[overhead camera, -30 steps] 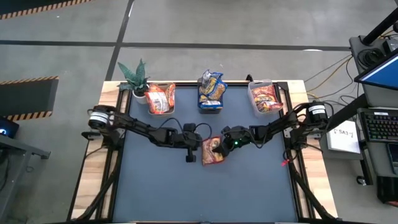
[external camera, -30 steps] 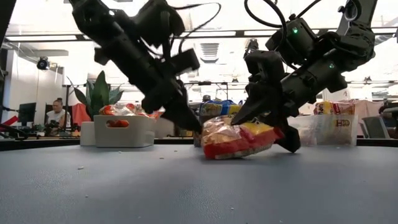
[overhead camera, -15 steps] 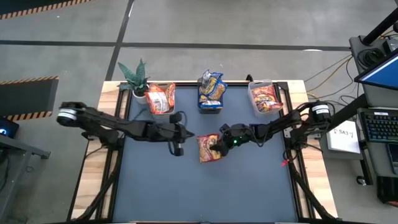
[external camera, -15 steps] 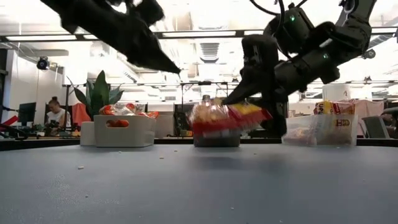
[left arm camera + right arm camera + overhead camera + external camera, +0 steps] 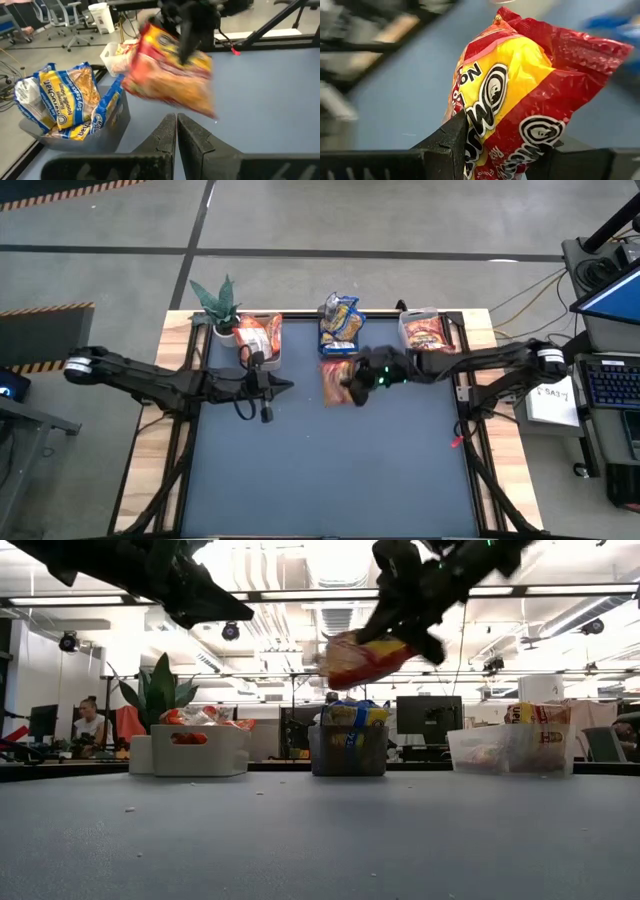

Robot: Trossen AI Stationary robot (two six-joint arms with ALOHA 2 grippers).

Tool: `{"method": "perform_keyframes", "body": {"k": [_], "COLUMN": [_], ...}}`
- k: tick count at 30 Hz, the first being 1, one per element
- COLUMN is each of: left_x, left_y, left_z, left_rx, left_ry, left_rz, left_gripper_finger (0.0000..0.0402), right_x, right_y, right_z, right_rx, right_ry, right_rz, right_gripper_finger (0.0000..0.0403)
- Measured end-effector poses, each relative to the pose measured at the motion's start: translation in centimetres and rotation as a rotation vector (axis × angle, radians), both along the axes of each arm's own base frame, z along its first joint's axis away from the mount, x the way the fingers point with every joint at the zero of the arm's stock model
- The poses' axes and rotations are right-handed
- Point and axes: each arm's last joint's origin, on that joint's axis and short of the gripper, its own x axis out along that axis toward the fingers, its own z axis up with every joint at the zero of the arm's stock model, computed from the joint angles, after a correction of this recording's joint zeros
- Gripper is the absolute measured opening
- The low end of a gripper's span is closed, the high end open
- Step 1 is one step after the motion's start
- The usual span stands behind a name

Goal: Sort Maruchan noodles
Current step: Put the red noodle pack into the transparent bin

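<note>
A red-and-yellow Maruchan noodle packet [image 5: 337, 383] hangs in the air over the table's far middle, with my right gripper [image 5: 358, 379] shut on it. In the low view the packet [image 5: 357, 656] is well above the bins. My left gripper [image 5: 287, 385] is shut and empty, raised at the table's left, pointing toward the packet [image 5: 172, 75]. Three bins along the far edge hold packets: orange-red ones at the left [image 5: 258, 338], blue-yellow ones in the middle [image 5: 340, 327], red ones at the right [image 5: 428, 336]. My right gripper pinches the packet between its two fingers [image 5: 451, 142], near the packet's right-hand end [image 5: 490, 150]. The fingers come from the table's right, slanting down. The packet sticks out past the fingertips toward the table's left, tilted and lifted clear of the table.
A potted plant [image 5: 215, 302] stands at the far left corner beside the left bin. The dark mat [image 5: 330, 470] in front of the bins lies bare. Cables and a desk with a keyboard [image 5: 605, 385] are off the table's right side.
My right gripper has risen and gone toward the far edge with the packet, which has left the table and now hangs clear, above bin height. My left gripper, still shut, has drawn back toward the table's left edge and risen.
</note>
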Motion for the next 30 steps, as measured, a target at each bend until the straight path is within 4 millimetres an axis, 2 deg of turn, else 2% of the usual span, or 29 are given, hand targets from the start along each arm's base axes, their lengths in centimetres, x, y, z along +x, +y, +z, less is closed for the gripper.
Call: {"method": "perform_keyframes", "body": {"k": [4,8,14,18,23,30], "left_x": [-0.3,-0.2,-0.1,-0.2,-0.2,-0.2], "left_y": [0.0,0.0,0.1,0.1,0.0,0.0], "left_z": [0.1,0.0,0.0,0.0,0.0,-0.1], "left_rx": [0.008,0.012,0.013,0.012,0.012,0.012], "left_ry": [-0.009,-0.004,0.000,-0.001,-0.001,0.004], "left_rz": [0.007,0.011,0.012,0.012,0.011,0.012], "left_gripper_finger": [0.0000,0.0000,0.0000,0.0000,0.0000,0.0000], "right_x": [-1.3,-3.1,-6.3,-9.0,-12.0,-13.3], "right_y": [-2.1,-4.9,-10.3,-14.1,-18.2,-21.6], "right_z": [4.3,7.8,9.8,9.7,7.9,4.9], "right_rx": [-0.121,-0.158,-0.091,-0.020,0.081,0.139], "right_ry": [0.203,0.400,0.676,0.818,0.949,1.044], "right_rz": [-0.118,-0.229,-0.392,-0.463,-0.463,-0.416], "right_gripper_finger": [0.0132,0.0132,0.0132,0.0132,0.0132,0.0132]}}
